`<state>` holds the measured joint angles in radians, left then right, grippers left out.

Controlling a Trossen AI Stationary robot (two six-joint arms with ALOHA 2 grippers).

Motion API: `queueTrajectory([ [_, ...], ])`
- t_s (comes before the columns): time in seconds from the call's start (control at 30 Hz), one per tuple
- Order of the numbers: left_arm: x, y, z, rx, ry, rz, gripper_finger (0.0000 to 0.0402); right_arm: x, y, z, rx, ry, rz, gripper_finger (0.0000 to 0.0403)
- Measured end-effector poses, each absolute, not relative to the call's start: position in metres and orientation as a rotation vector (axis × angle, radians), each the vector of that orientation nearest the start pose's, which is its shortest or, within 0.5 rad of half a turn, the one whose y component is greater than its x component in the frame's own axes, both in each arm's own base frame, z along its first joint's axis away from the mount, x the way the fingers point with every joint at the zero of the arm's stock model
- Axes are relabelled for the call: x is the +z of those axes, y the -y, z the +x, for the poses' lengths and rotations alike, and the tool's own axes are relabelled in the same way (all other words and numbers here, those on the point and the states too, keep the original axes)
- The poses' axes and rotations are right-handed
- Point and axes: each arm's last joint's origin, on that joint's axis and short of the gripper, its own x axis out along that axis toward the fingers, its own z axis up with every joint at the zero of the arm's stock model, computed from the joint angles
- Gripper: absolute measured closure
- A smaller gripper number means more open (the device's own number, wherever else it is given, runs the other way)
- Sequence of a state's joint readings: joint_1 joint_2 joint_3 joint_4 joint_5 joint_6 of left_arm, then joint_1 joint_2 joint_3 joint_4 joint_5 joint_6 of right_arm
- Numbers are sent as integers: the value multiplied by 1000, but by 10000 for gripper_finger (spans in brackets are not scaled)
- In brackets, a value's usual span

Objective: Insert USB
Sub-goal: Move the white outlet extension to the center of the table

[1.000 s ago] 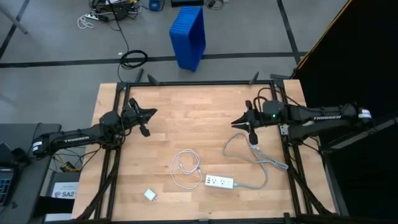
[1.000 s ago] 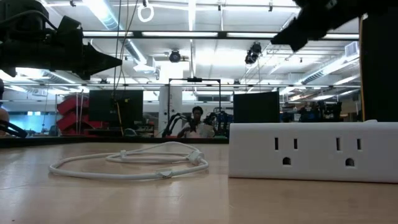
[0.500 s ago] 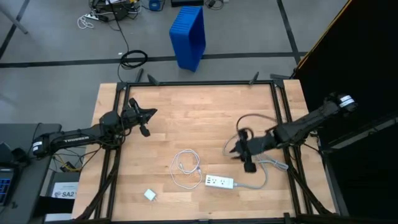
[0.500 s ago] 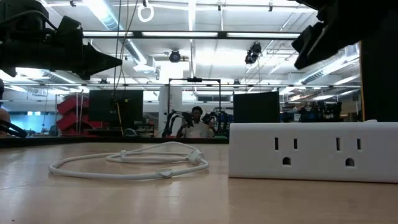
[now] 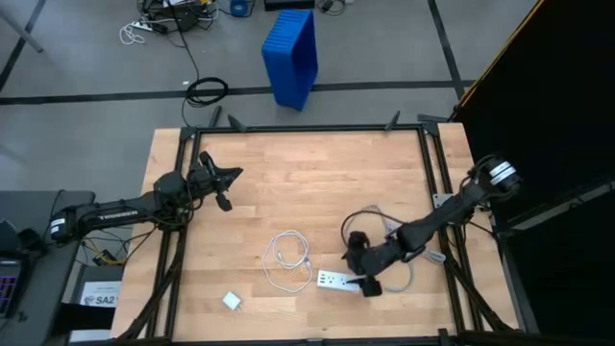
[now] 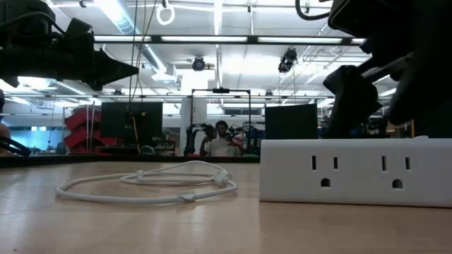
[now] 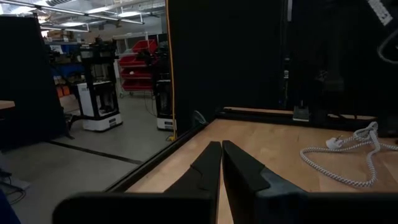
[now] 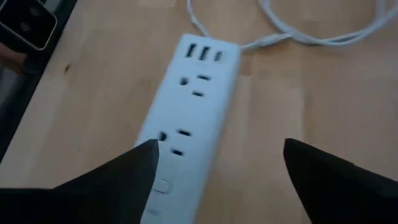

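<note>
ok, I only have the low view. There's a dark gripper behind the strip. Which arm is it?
Observer: The right gripper. From above, it is over the strip's cord end.
Operator: Jaws open?
Observer: Wide open and holding nothing. Its wrist view shows the strip between them.
Operator: USB in yet?
Observer: No. The ports look empty, and the USB lies coiled just beyond the other end.
Operator: Left arm?
Observer: The left gripper is parked on the table's left side, jaws shut.
</note>
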<state>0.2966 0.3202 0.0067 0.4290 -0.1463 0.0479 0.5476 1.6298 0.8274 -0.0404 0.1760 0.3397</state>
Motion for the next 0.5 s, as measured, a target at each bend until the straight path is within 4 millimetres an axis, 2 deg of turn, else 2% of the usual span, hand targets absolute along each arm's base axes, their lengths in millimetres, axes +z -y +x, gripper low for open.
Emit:
queueTrajectory([
  [0.23,179,-38,110,445,105,56,401,162,-176,274,234,-835,53,73],
  [0.5,180,-38,110,445,109,56,401,129,-181,276,175,-930,64,107],
])
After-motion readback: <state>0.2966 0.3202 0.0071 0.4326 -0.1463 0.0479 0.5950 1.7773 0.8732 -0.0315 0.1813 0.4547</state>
